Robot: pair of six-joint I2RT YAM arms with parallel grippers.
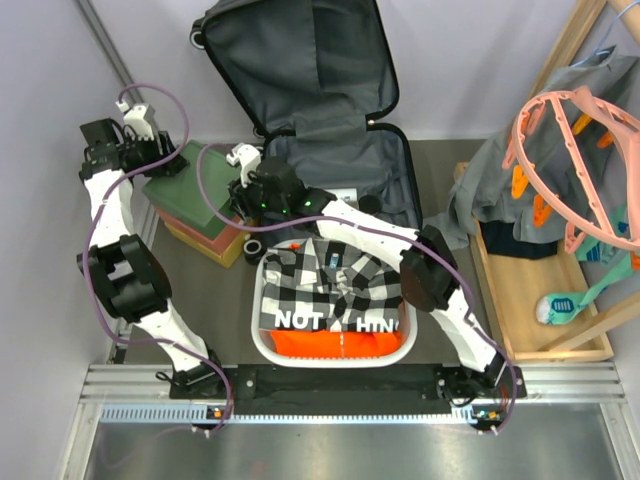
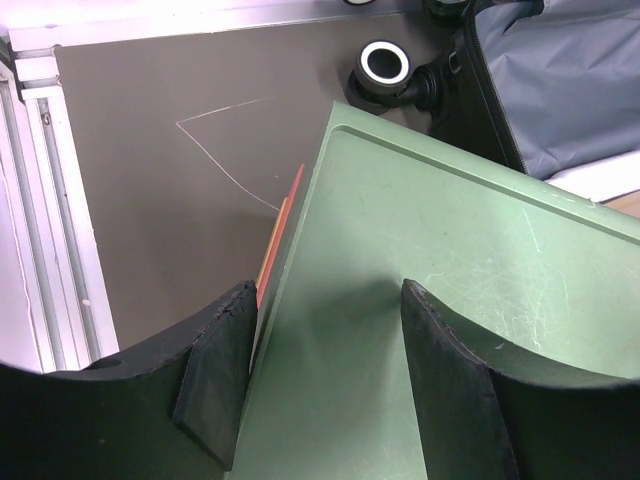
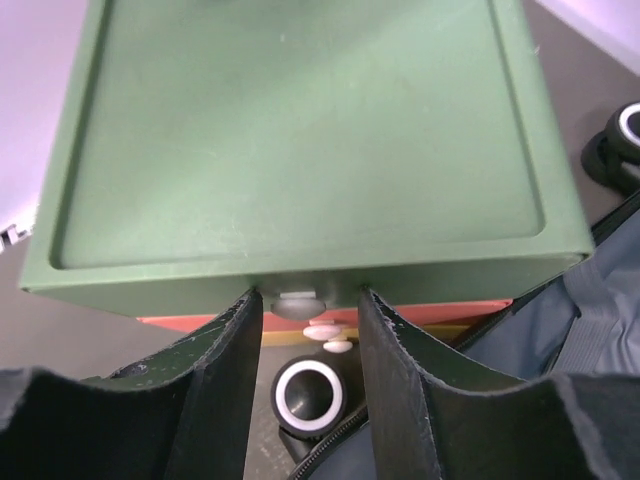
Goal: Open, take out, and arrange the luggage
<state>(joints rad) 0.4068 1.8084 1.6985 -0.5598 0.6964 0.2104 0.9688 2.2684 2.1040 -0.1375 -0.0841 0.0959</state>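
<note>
The luggage (image 1: 340,170) lies open at the back of the table, its lid leaning up against the wall and its grey lining (image 2: 570,90) bare. A black, white-rimmed wheel (image 3: 308,395) shows below my right gripper. Left of the case stands a stack of boxes with a green lid (image 1: 190,185). My right gripper (image 3: 310,300) is open at the lid's right edge, its jaws either side of a small white knob (image 3: 297,303) with a gap on each side. My left gripper (image 2: 325,300) is open over the lid's far-left corner, one finger (image 2: 215,370) outside the edge.
In front of the case stands a white basket (image 1: 265,340) holding a checkered shirt (image 1: 330,280) and an orange garment (image 1: 340,343). At the right is a wooden rack (image 1: 500,300) with a pink hanger (image 1: 560,150) and grey clothes (image 1: 490,190). Walls close in at the left and back.
</note>
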